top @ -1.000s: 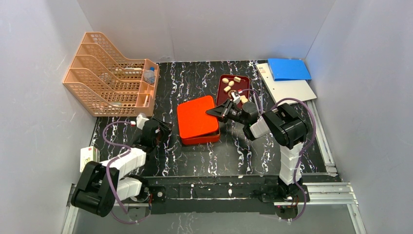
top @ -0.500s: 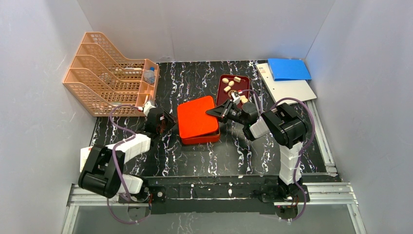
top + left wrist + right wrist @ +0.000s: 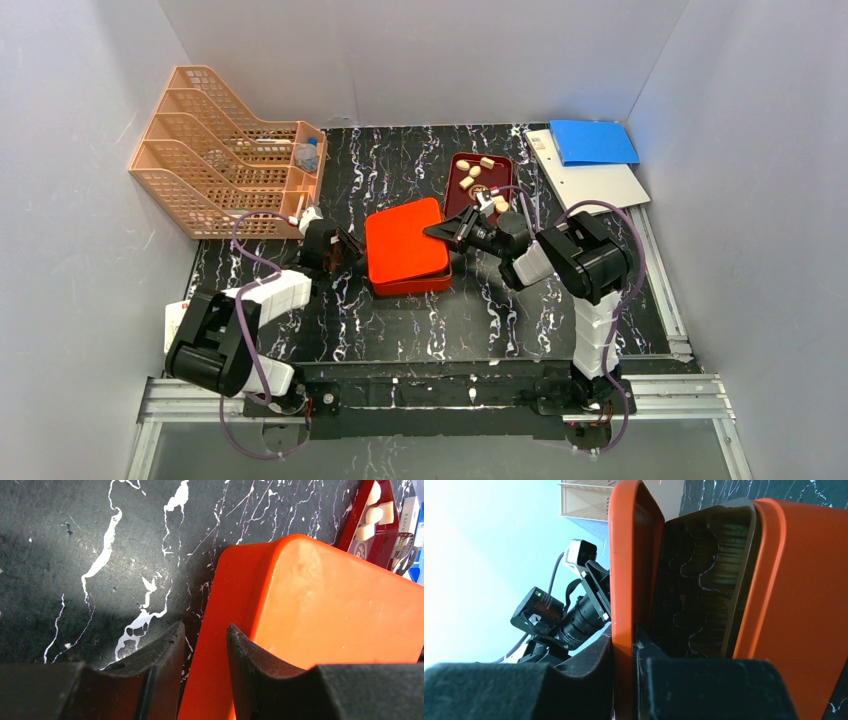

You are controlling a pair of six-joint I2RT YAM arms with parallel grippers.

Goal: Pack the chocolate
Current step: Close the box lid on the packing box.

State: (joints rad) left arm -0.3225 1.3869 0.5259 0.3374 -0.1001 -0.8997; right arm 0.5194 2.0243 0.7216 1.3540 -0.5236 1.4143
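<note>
Chocolate (image 3: 474,172): pale pieces lie loose in the dark red tray (image 3: 452,186), just behind the right rear corner of the orange box (image 3: 403,245). None is in the box yet, and no gripper touches a piece.

Box: sits mid-desk (image 3: 470,310). Its lid (image 3: 621,580) is tipped up off the base on the right side. The right wrist view looks into the gap and shows a dark moulded insert (image 3: 696,580) with empty pockets.

Right gripper (image 3: 440,229): at the box's right edge, fingers pinched on the lid rim. No change over the last second, same hold and same place.

Left gripper (image 3: 202,637): this is what has changed. A second ago it hung a short way off the box's left side. Now it is hard against the box's left edge and its fingers have drawn in narrow. They are both just left of that edge, neither one over the top. It reads as fingers beside the box, not a clamp on it, and actual contact is hard to confirm.

Meaning, as a judgement: this is the opening step. The left looks set to steady the box while the right swings the lid clear. Packing itself is not started. Risk: the box may slide or lift with the lid if the left hold is weak.
</note>
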